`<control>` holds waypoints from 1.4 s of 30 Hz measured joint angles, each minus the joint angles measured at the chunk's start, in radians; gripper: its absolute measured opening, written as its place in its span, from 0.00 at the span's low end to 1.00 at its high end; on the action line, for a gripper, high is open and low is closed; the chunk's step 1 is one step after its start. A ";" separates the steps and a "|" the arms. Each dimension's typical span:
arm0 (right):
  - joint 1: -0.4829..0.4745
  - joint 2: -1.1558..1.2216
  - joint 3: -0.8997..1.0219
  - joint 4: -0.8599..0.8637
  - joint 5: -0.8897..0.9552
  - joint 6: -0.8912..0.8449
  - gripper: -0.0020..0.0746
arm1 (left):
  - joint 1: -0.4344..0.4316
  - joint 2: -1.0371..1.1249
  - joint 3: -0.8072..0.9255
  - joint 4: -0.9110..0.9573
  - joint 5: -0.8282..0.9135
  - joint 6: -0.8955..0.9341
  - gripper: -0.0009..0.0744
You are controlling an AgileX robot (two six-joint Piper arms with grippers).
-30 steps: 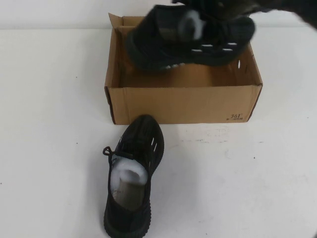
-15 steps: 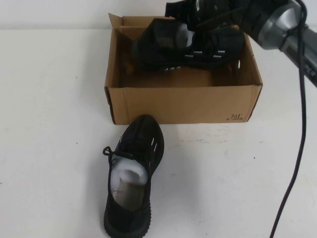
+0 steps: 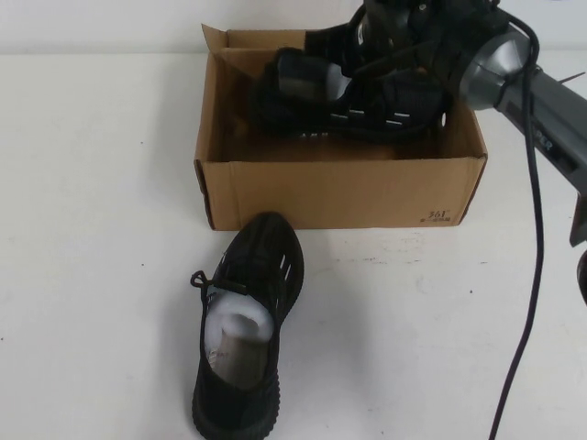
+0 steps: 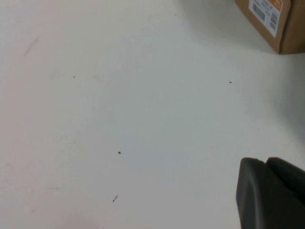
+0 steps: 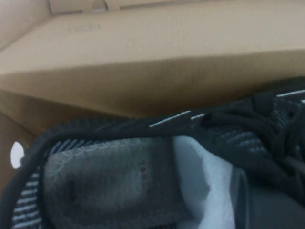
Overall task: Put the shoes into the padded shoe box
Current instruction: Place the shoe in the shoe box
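The brown cardboard shoe box (image 3: 339, 192) stands open at the back middle of the table. One black sneaker (image 3: 367, 101) lies lengthwise inside it, toe to the right, held by my right gripper (image 3: 371, 46), which is shut on the shoe's collar from above. In the right wrist view one finger (image 5: 271, 205) sits inside the shoe (image 5: 95, 176) against its white paper stuffing (image 5: 209, 181), with the box wall (image 5: 143, 71) behind. The second sneaker (image 3: 248, 321) stands on the table before the box, toe towards it. My left gripper (image 4: 267, 164) is shut and empty above bare table.
The right arm and its black cable (image 3: 532, 275) run down the right side of the table. In the left wrist view a box corner with a printed label (image 4: 281, 24) lies beyond the left gripper. White tabletop (image 3: 92, 229) surrounds the box.
My right gripper has lowered the sneaker from above the box rim down into the box. The shoe on the table has not moved.
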 joint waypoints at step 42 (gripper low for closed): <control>-0.015 0.076 0.000 -0.003 -0.117 -0.197 0.02 | 0.000 0.000 0.000 0.000 0.000 0.000 0.01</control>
